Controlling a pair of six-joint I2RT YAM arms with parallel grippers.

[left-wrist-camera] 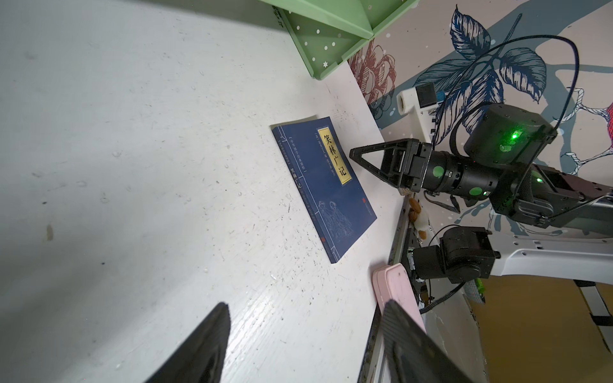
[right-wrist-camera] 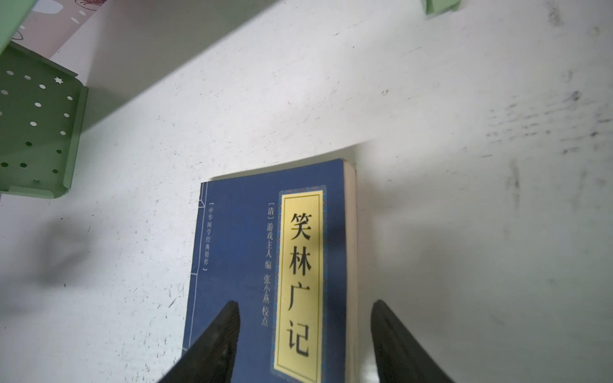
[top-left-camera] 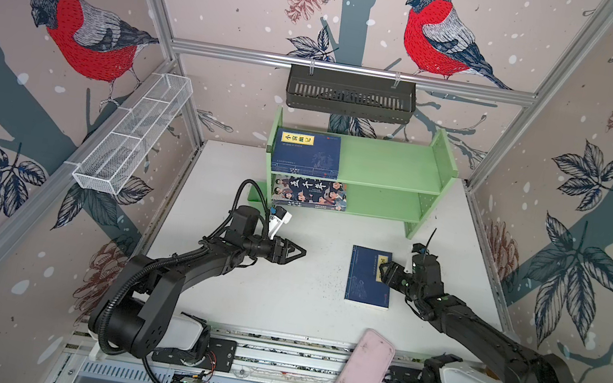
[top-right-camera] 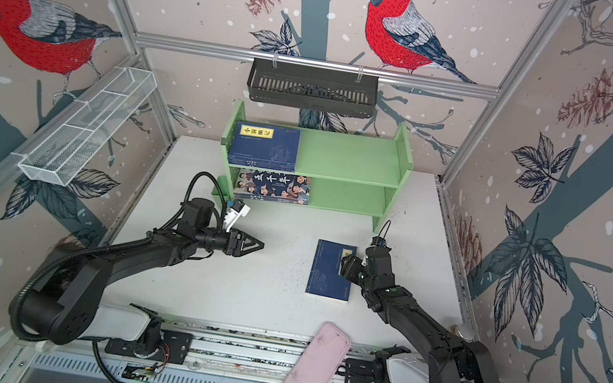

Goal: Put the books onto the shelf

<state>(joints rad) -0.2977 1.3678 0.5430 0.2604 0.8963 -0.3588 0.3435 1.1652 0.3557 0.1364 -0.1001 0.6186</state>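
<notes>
Loose book (top-left-camera: 365,284) (top-right-camera: 325,276) (left-wrist-camera: 326,195) (right-wrist-camera: 247,265): a navy paperback with a yellow title label. It lies flat and cover up on the counter (top-left-camera: 277,305), right of the middle and clear of the front edge, with its long sides running front to back.
Shelf (top-left-camera: 385,163) (top-right-camera: 348,157): light green, two tiers, standing at the middle of the counter's back edge. The loose book lies in front of its right half, apart from it.
Navy books (top-left-camera: 306,154) (top-right-camera: 265,147): stacked flat at the left end of the upper tier, beside the left side panel. How many there are cannot be told.
Cartoon book (top-left-camera: 309,192) (top-right-camera: 273,186): flat at the left end of the lower tier.
Right pincer (top-left-camera: 384,271) (top-right-camera: 345,264) (right-wrist-camera: 306,318): over the loose book's back right corner, jaws apart. In the right wrist view one finger (right-wrist-camera: 219,338) is over the cover and the other is beyond the page edge, over bare counter. Contact with the book cannot be told.
Left pincer (top-left-camera: 297,251) (top-right-camera: 256,244) (left-wrist-camera: 305,331): jaws apart with nothing between them, above the counter left of the middle. It points towards the loose book and is well apart from it.
Pink case (top-left-camera: 362,375) (top-right-camera: 314,371): flat, lying across the counter's front edge, right of the middle.
Black basket (top-left-camera: 349,98) (top-right-camera: 311,88): hung on the back wall above the shelf.
Wire basket (top-left-camera: 133,134) (top-right-camera: 84,126): white, hung along the left wall.
</notes>
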